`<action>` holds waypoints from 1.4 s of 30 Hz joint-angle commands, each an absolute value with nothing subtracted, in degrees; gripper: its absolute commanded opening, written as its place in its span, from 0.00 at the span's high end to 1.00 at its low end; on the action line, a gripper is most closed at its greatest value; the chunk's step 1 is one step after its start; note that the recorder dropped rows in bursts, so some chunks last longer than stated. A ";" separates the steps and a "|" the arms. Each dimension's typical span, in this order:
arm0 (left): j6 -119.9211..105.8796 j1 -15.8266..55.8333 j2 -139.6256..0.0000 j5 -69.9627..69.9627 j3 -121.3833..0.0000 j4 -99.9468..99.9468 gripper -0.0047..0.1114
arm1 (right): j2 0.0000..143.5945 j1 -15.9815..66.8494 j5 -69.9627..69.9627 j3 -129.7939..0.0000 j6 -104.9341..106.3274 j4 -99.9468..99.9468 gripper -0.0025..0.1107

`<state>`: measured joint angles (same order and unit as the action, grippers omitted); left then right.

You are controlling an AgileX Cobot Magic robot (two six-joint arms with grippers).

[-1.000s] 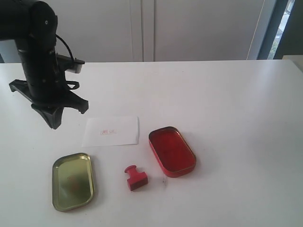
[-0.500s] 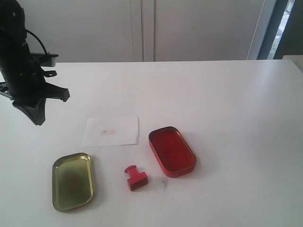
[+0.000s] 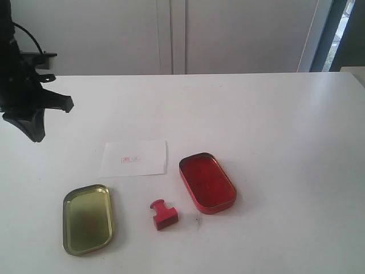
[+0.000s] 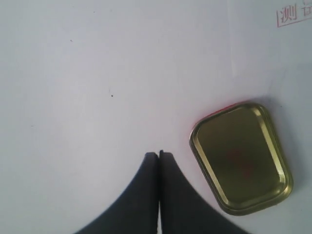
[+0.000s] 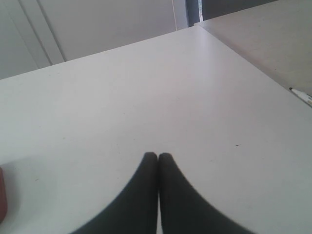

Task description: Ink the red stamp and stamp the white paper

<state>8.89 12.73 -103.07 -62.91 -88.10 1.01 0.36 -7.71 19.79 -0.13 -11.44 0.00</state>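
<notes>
The red stamp [image 3: 162, 214] lies on its side on the white table, between the gold lid and the red ink tin [image 3: 207, 181], with no gripper near it. The white paper [image 3: 134, 158] lies flat behind it and carries a faint red imprint [image 4: 288, 14]. My left gripper [image 3: 35, 134] hangs at the far left edge of the exterior view, well left of the paper, shut and empty; in the left wrist view its tips [image 4: 159, 154] meet over bare table. My right gripper [image 5: 157, 155] is shut and empty too, over bare table, and is outside the exterior view.
An open gold-coloured tin lid [image 3: 87, 218] lies front left, also seen beside the left jaws [image 4: 241, 158]. A sliver of a red object [image 5: 2, 200] shows at the right wrist view's edge. White cabinet doors [image 3: 171, 34] stand behind the table.
The left arm has swung left and back, away from the paper, toward the table's left edge. Stamp, paper, tin and lid have stayed in place.
</notes>
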 commanded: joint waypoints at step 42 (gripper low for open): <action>5.77 12.62 -40.67 -55.74 -53.73 0.43 0.96 | 0.00 -7.98 19.62 0.00 -11.42 0.00 0.98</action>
<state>6.09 12.73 -41.74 -55.22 -54.05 1.01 0.36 -7.71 19.79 -0.13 -11.44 0.00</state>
